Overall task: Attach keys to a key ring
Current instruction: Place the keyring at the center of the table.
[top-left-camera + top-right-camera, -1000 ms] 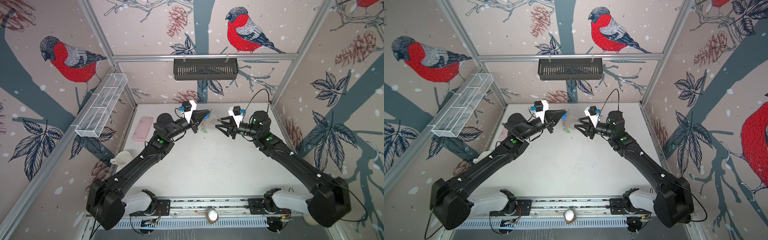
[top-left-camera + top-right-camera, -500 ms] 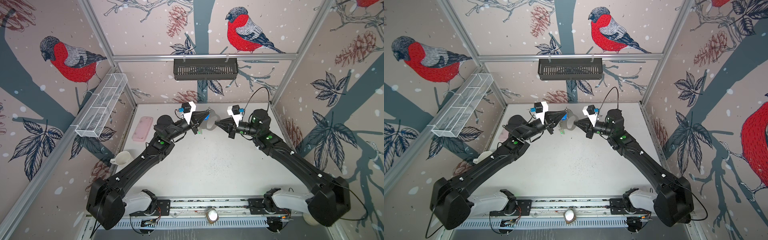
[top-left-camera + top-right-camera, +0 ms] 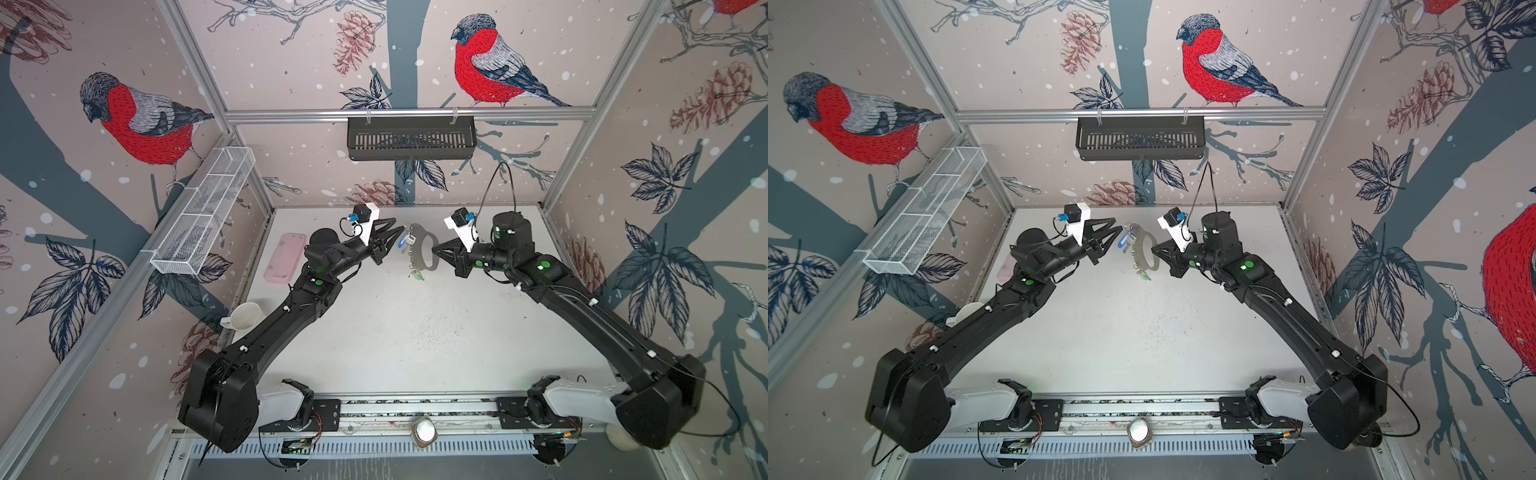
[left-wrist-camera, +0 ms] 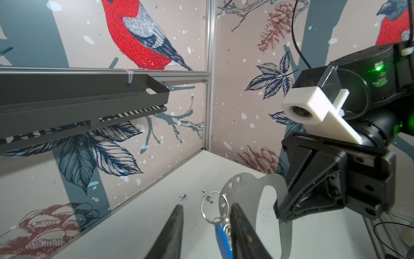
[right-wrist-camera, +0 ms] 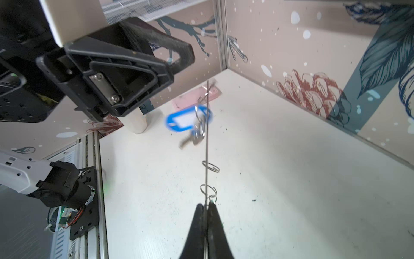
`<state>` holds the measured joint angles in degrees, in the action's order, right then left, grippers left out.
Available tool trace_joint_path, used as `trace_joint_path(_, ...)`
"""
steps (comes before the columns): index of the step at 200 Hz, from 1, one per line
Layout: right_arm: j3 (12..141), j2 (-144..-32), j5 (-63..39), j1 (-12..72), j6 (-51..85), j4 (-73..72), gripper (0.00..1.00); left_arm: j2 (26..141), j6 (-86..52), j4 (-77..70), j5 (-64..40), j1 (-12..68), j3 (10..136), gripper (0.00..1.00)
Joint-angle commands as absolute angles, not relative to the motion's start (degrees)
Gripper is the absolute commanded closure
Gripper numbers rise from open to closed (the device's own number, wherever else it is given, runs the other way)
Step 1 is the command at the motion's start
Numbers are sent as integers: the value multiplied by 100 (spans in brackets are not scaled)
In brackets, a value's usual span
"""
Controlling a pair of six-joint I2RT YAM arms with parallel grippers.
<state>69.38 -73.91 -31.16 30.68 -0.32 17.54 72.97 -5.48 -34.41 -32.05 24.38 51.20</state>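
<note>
The key ring (image 4: 243,190) is pinched by the right gripper (image 5: 205,205) — the left gripper (image 4: 206,205) stands open beside it.

Nearest, at the left edge of the table (image 3: 415,332), is a white cup (image 3: 245,316), and further back lies a pink case (image 3: 286,257). Over the far half of the table the two grippers face each other. The right jaws are closed on one edge of the key ring, which stands on its edge in the air between them. The left jaws are apart, one on each side of the blue-tag key (image 5: 188,118). This key hangs from the key ring's far end; whether a finger touches it I cannot tell. The green-tag key (image 3: 417,274) dangles from the near end — too small to see how it is fixed. Behind all, a black shelf (image 3: 411,137) hangs on the back wall.
</note>
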Motion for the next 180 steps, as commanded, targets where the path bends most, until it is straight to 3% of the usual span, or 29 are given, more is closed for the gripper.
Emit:
trace_joint_path(1,7182,-7603,-2561,3098,27,2757,100,7264,-365,-3319,-2924,2361,5032,63)
trace_joint_path(125,8462,-9261,-960,3419,307,4834,100,7206,-364,-3287,-2760,2320,4758,62)
trace_joint_path(180,9052,-9738,-792,3557,325,5313,100,7201,-471,-3484,-2759,2320,4586,62)
